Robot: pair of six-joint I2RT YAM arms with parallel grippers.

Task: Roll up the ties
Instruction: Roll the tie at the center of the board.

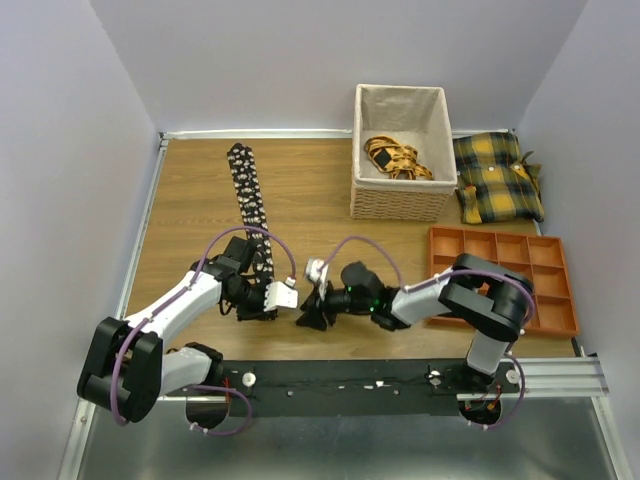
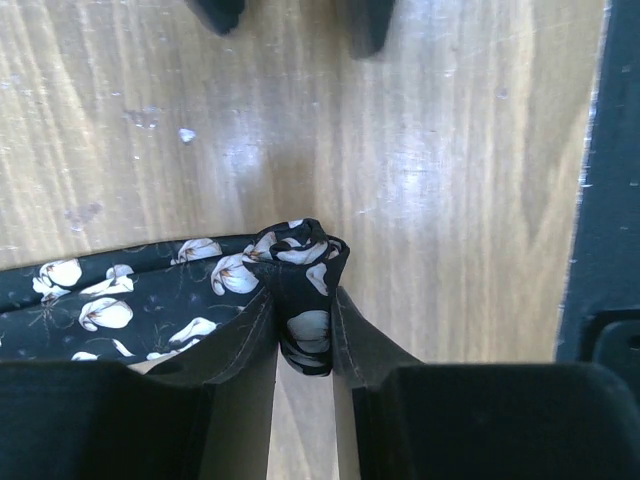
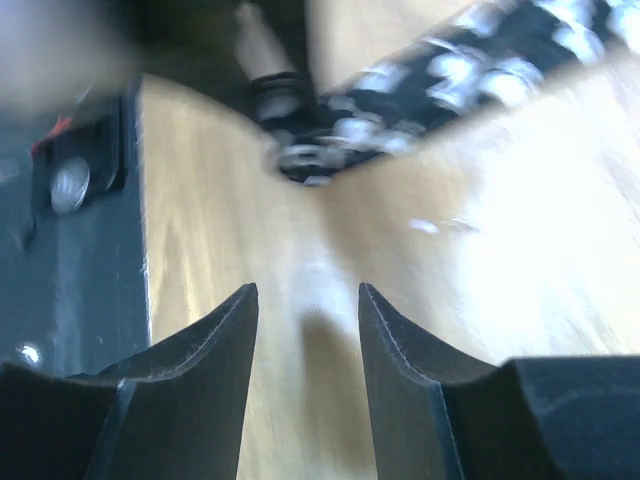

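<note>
1. Item: one tie (image 1: pixel 247 195), a black strip with pale flowers. It lies flat on the table (image 1: pixel 330 250), running diagonally from the far left down to the left gripper (image 1: pixel 258 300). Its near part is gathered into a small tight bunched end (image 2: pixel 300 255), the start of a coil.
2. Left gripper: its fingers (image 2: pixel 240 345) are closed on the bunched end, pinching it from both sides. Cloth bulges above the tips.
3. Right gripper (image 3: pixel 308 300): the jaws stand apart with only bare wood between them. It sits just beside the left gripper, pointed at the tie's end.
4. Handling, as judged: light, limp and soft, with no stiffness of its own. The surface is probably smooth and slippery, so the coil is likely to spring loose if released. Not fragile.
5. Hold, as judged: pinch across the coil's core, and steady its outer layer with the second gripper. Leave the loose length free.
</note>
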